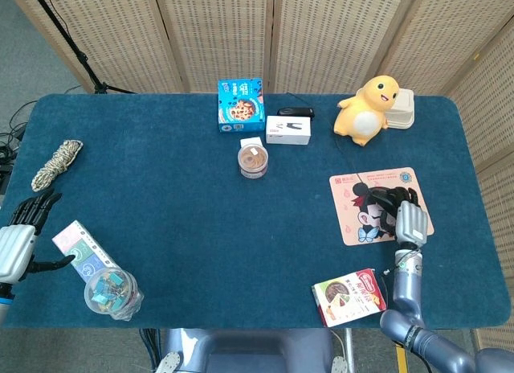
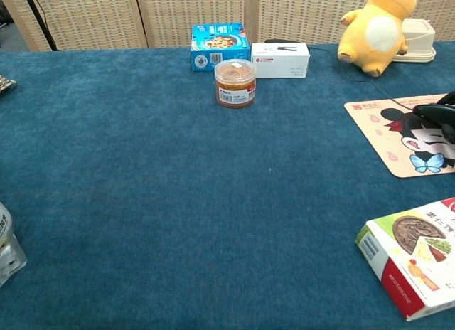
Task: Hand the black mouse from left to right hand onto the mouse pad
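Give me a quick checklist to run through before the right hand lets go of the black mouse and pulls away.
1. Black mouse over the pink cartoon mouse pad: ok.
2. Mouse fully resting on the pad: cannot tell, the right hand covers it.
3. Right hand's fingers released: cannot tell.
4. Left hand holding nothing, fingers apart, at the left table edge: ok.
5. Snack box near the right forearm, apart from the pad: ok.
6. Yellow plush toy away from the pad: ok.
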Controlling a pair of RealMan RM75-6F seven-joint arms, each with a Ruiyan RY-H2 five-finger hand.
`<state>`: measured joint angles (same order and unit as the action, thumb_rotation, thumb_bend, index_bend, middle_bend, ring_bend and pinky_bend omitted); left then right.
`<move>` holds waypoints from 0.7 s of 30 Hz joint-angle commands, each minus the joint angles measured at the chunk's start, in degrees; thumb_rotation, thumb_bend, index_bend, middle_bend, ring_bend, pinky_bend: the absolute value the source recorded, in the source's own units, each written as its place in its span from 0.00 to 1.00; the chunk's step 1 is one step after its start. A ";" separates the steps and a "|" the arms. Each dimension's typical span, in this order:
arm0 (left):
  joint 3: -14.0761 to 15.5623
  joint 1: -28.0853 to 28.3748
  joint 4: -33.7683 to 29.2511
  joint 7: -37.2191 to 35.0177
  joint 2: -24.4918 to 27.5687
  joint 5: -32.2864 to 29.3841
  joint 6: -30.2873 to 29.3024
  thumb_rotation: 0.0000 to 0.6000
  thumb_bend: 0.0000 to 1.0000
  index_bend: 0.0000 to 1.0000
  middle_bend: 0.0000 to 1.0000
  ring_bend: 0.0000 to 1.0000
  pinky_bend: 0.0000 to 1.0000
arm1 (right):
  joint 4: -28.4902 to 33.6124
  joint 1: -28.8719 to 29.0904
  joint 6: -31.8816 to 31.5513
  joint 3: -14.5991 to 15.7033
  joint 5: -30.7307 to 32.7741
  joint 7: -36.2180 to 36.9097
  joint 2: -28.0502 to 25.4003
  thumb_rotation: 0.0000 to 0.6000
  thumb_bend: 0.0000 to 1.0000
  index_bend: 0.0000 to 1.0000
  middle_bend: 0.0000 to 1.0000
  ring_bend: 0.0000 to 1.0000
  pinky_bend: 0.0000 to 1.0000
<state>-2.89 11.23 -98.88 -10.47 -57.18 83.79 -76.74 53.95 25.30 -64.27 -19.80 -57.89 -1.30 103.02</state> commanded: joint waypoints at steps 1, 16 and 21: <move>0.04 -0.11 0.04 -0.18 0.05 0.17 -0.23 1.00 0.03 0.00 0.00 0.00 0.00 | 0.54 -0.31 -0.09 0.40 -0.18 -0.71 0.05 1.00 0.64 0.23 0.16 0.05 0.26; 0.17 -0.28 -0.03 -0.40 0.14 0.58 -0.61 1.00 0.03 0.00 0.00 0.00 0.00 | 4.61 -1.31 1.00 1.23 0.32 -3.56 -1.23 1.00 0.62 0.14 0.00 0.00 0.09; 0.19 -0.30 -0.04 -0.43 0.16 0.63 -0.65 1.00 0.03 0.00 0.00 0.00 0.00 | 7.52 -1.80 0.57 1.45 0.71 -5.29 -2.17 1.00 0.62 0.09 0.00 0.00 0.01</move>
<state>-2.71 10.93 -98.93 -10.91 -57.02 84.43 -77.39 60.73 23.70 -63.43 -18.44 -57.29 -6.10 101.18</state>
